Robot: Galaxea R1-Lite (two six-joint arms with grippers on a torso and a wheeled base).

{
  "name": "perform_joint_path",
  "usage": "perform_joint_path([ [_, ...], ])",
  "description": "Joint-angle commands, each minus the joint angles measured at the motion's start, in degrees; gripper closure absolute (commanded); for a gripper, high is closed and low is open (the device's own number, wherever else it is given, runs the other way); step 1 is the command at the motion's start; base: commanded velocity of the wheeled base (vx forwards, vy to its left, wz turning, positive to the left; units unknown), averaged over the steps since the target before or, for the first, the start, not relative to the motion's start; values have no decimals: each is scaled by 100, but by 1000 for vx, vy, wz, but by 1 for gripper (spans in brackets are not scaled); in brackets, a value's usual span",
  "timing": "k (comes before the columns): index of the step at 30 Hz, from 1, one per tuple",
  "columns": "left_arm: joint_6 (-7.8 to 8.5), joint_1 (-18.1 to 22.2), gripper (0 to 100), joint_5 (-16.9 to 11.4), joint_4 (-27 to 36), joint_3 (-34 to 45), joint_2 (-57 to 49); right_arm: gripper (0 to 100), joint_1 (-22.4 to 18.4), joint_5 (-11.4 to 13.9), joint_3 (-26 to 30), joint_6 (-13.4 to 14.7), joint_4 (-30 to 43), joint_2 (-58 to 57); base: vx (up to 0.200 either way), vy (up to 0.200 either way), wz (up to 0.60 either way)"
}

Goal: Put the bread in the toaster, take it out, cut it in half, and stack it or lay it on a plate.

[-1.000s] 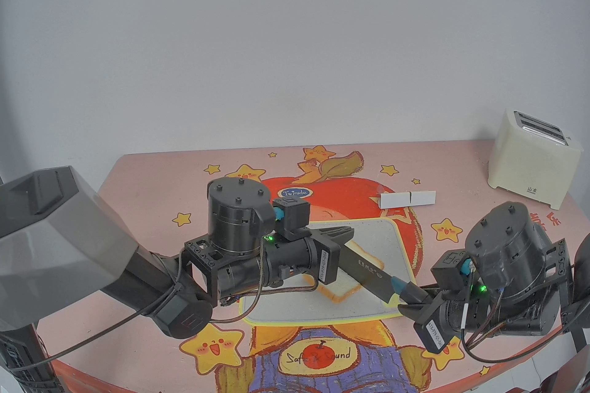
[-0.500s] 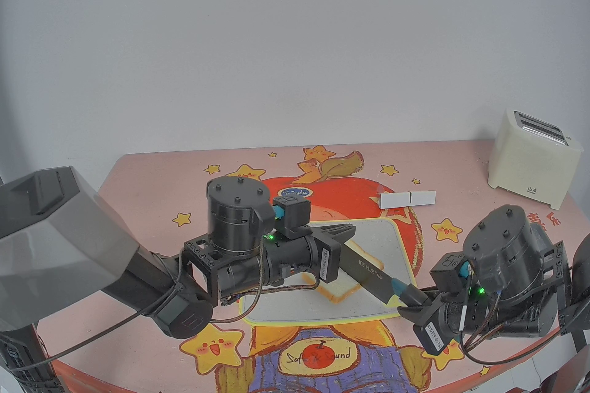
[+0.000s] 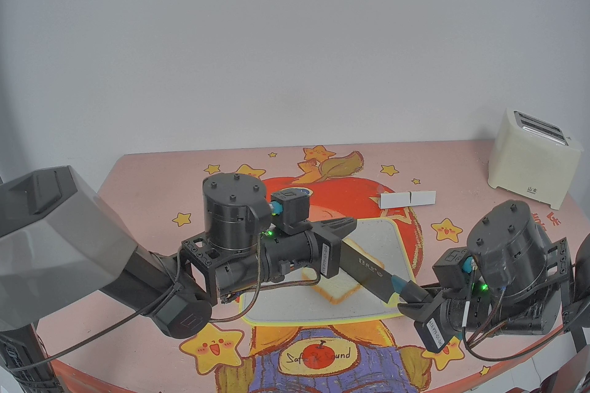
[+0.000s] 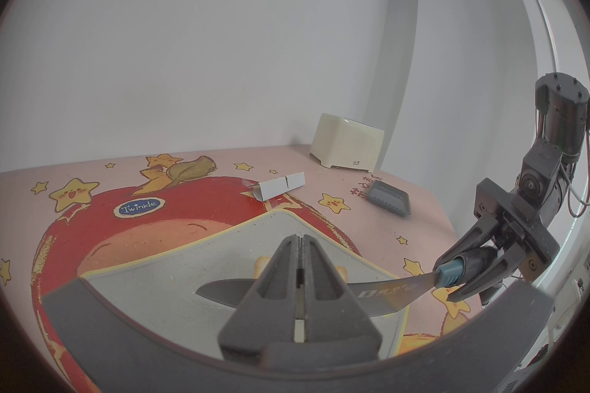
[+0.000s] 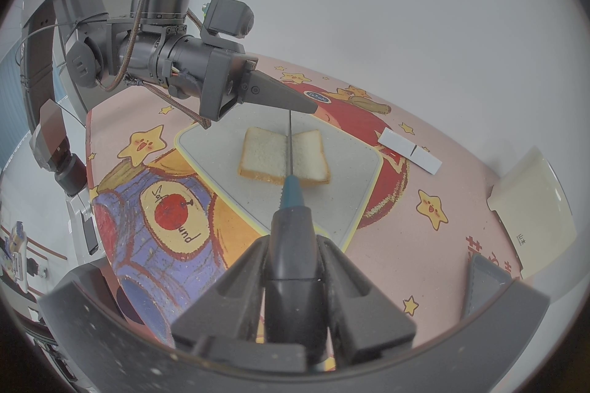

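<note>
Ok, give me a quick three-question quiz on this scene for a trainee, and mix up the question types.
1. Multiple choice: what is the right gripper shut on?
A) the handle of the knife
B) a fork
C) a spoon

2. True or false: the toaster stands on the cutting board.

3. Fill in the blank: the knife's blade lies across the middle of the slice of ____.

Key
1. A
2. False. It stands on the table at the far right corner, apart from the board.
3. bread
</note>
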Motion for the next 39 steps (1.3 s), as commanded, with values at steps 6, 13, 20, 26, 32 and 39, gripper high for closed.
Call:
perform_joint_path([
  [6, -6, 18, 100, 1, -133, 83, -237, 100, -76, 12, -17, 25, -3, -267, 0, 0, 0],
  [13, -6, 26, 100, 1, -116, 100, -237, 100, -67, 47, 1, 8, -3, -240, 0, 0, 0],
  [20, -6, 18, 100, 1, -116, 92, -229, 100, -67, 74, 1, 8, -3, -179, 0, 0, 0],
  [26, -6, 18, 100, 1, -116, 92, -220, 100, -67, 65, 1, 8, 5, -135, 0, 0, 0],
  [32, -6, 9, 100, 1, -107, 100, -185, 100, -67, 65, 1, 8, -3, 23, 0, 0, 0],
  [39, 3, 0, 100, -8, -98, 118, -149, 100, -67, 65, 27, 8, 14, 32, 0, 0, 0],
])
